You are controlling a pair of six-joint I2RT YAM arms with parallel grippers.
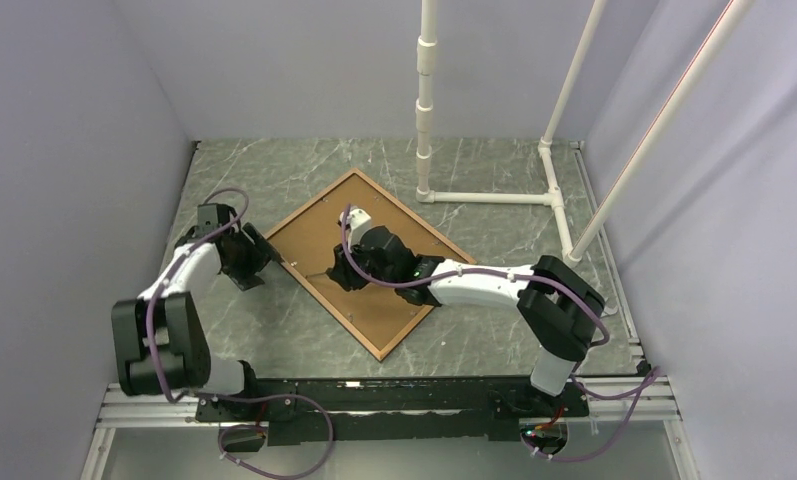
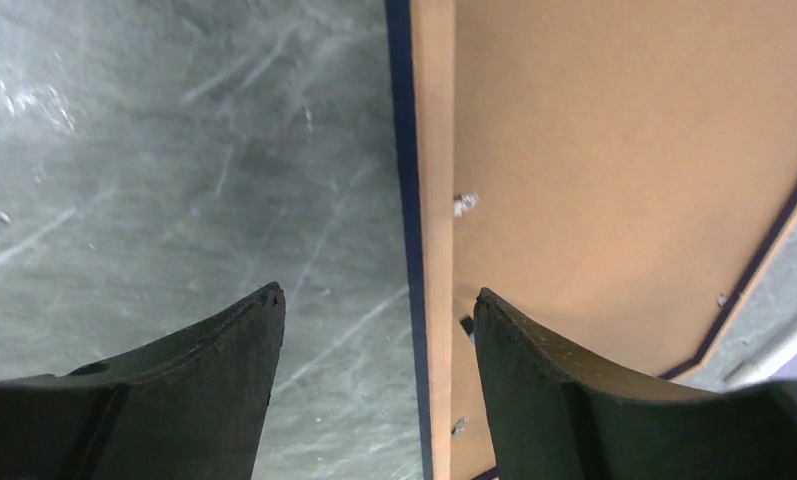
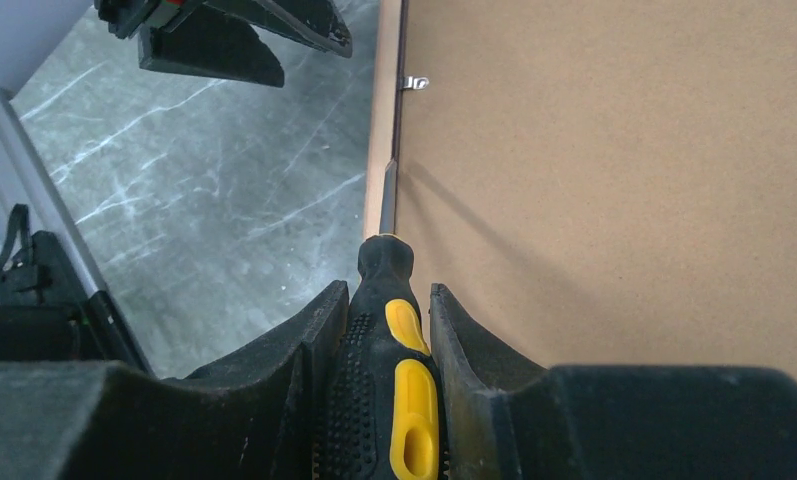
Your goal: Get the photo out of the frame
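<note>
Currently: right gripper [image 3: 389, 292], clamped on my screwdriver [image 3: 394, 330], tip at frame [image 3: 382, 120] edge, likely prying clips [image 3: 414, 82]; left gripper [image 2: 379, 293], jaws apart astride frame, likely steadying.

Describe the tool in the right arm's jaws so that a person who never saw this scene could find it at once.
On the grey marbled table lies a large brown-backed frame, turned like a diamond. Above it, the right gripper has its jaws shut on a screwdriver. It alone has a black handle with yellow inserts, and its thin blade points along the frame's inner edge.
</note>
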